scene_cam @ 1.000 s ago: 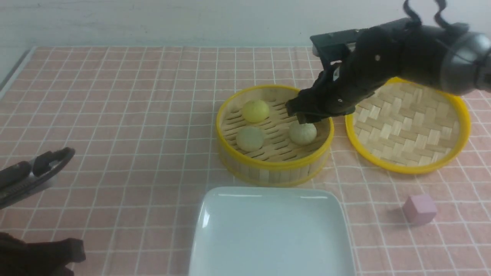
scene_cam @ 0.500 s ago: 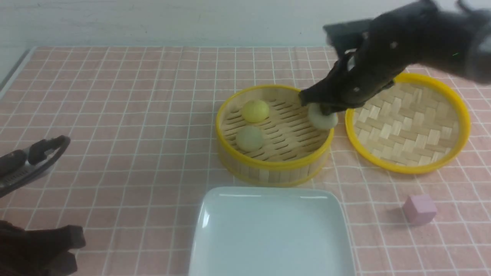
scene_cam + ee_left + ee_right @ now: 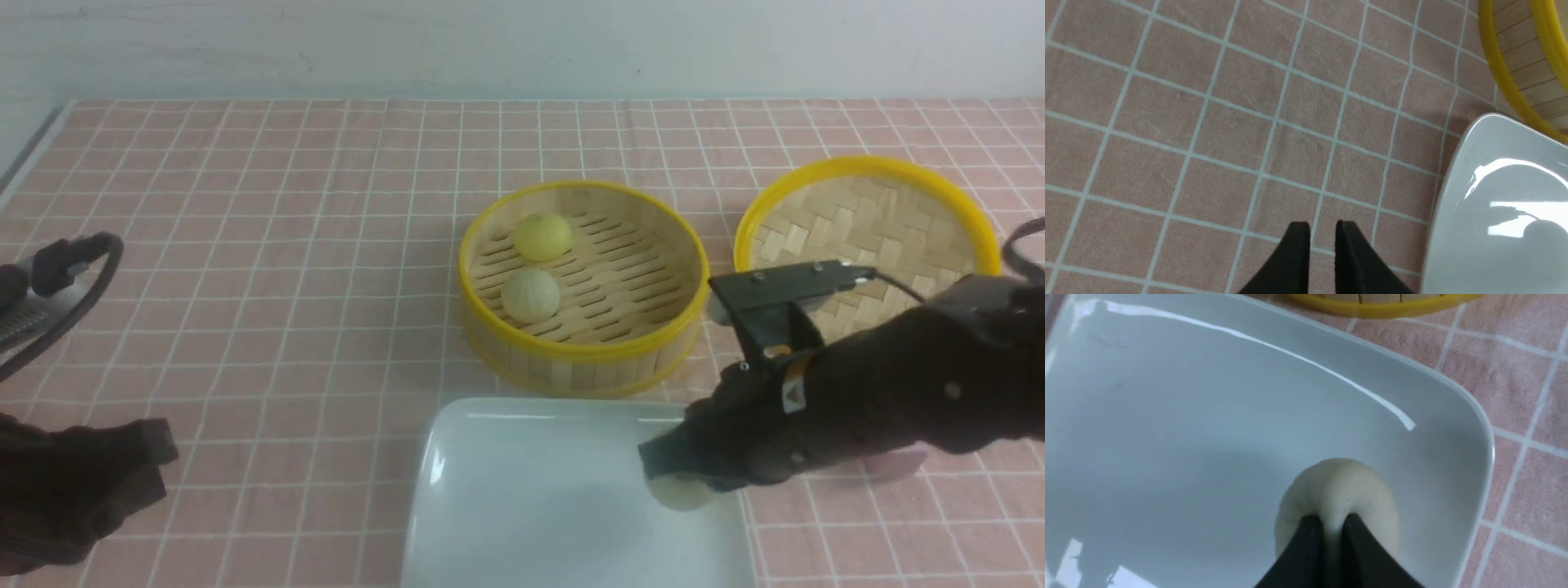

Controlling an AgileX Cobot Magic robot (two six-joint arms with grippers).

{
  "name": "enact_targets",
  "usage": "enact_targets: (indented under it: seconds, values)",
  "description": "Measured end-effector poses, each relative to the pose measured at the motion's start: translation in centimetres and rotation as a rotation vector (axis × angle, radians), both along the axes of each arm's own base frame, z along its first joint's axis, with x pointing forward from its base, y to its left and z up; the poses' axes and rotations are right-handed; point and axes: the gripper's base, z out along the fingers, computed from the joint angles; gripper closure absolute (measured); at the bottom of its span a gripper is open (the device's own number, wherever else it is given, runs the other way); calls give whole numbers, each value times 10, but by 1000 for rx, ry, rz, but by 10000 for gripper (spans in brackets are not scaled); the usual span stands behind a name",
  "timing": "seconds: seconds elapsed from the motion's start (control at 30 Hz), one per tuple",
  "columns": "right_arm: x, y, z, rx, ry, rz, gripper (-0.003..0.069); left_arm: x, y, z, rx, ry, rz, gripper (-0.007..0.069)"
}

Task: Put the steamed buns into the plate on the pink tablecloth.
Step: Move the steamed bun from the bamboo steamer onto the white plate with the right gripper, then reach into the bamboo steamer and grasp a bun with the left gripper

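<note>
Pink cloth beneath us, our right claw [image 3: 1331, 520] now pinches a pale bun [image 3: 1337, 498] over the plate [image 3: 571, 490]; our left claw's [image 3: 1323, 226] slightly spread.

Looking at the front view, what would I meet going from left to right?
Left gripper → beige-white bun in the steamer → beige-white bun at the right gripper → yellow-rimmed woven lid.
</note>
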Motion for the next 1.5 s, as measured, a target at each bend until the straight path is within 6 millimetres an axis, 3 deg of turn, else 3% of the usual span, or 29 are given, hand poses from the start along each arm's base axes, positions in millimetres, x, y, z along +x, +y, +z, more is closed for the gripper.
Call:
enact_targets:
  seconds: [0.13, 0.23, 0.37, 0.43, 0.5, 0.53, 0.6, 0.67, 0.77, 0.93, 1.07, 1.17, 1.23, 1.33, 1.5]
  values:
    - [11, 7, -27, -15, 0, -10, 529, 1, 0, 1, -3, -20, 8, 493]
    - [14, 9, -28, -19, 6, -8, 446, 3, 0, 2, -15, -37, 24, 477]
    - [18, 11, -11, -36, 40, 11, 312, 4, 0, 6, -22, -44, 30, 422]
    - [17, 7, 16, -89, 36, 74, 271, 7, -1, 16, -25, -38, 22, 379]
    - [12, 1, 47, -126, -2, 133, 291, 15, -4, 28, -51, -27, 15, 355]
    - [10, -1, 53, -134, -6, 142, 302, 17, -5, 30, -59, -25, 11, 351]
    - [-8, -16, 86, -179, -21, 173, 413, 34, -15, 41, -112, -2, -54, 352]
    - [-24, -29, 101, -212, -9, 183, 538, 47, -32, 44, -154, 18, -150, 373]
    - [-48, -48, 115, -234, -3, 185, 643, 70, -68, 37, -168, 78, -325, 457]
    - [-85, -76, 111, -272, 10, 190, 666, 106, -122, 21, -117, 168, -494, 592]
    - [-103, -94, 99, -325, -8, 191, 666, 146, -162, 5, -46, 223, -559, 612]
    - [-114, -104, 91, -351, -16, 191, 666, 179, -188, -2, 20, 227, -556, 562]
    - [-119, -109, 86, -359, -24, 192, 665, 203, -201, -3, 86, 201, -530, 489]
    - [-120, -110, 83, -355, -36, 192, 661, 229, -211, -9, 156, 161, -489, 386]
    - [-117, -108, 85, -332, -82, 190, 655, 258, -219, -24, 230, 124, -447, 309]
